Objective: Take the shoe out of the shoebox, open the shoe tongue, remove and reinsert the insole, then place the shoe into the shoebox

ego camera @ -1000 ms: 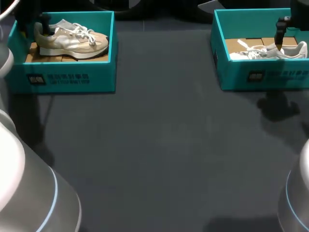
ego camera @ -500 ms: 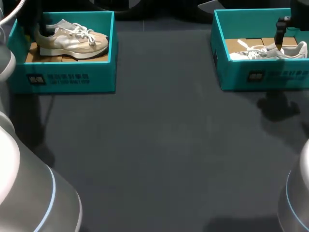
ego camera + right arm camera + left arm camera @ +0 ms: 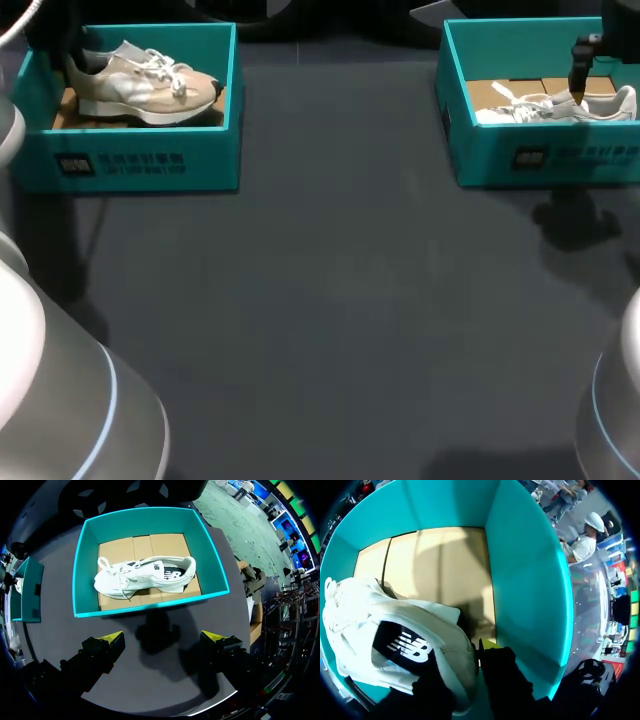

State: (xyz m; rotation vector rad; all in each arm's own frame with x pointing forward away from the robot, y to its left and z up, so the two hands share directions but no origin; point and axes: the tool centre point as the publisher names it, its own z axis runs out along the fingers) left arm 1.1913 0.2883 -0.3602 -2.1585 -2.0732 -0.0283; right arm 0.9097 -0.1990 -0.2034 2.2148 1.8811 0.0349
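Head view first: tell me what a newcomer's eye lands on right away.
Two teal boxes stand at the far corners of the table: a beige shoe in the left shoebox, a white shoe in the right shoebox. The left arm's fingers pinch the beige shoe's heel; the right arm's fingers hang open before the right shoebox.

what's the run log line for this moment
left gripper: shut on beige shoe heel, in left shoebox | right gripper: open, above table before right shoebox | white shoe: in right shoebox
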